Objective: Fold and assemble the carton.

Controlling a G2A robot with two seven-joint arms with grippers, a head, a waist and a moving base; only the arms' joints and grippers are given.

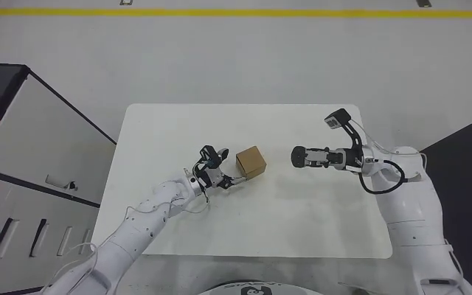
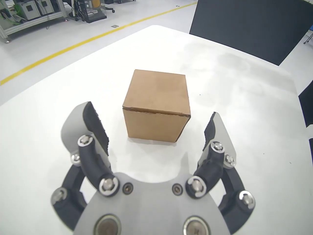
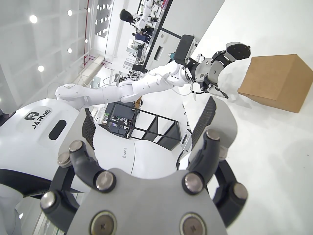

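— Where is the carton found?
— The carton (image 1: 251,161) is seen as a closed brown cube, set upright near the middle of the white table (image 1: 317,221).
— And how are the grippers held?
— In the top view, the left gripper (image 1: 230,177) is placed just beside the carton at about 8 o'clock, its fingers spread apart. The right gripper (image 1: 296,157) is placed near it at 3 o'clock, fingers likewise parted. The carton is touched by neither.

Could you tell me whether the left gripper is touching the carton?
Apart: the left wrist view shows bare table between the left gripper and the carton.
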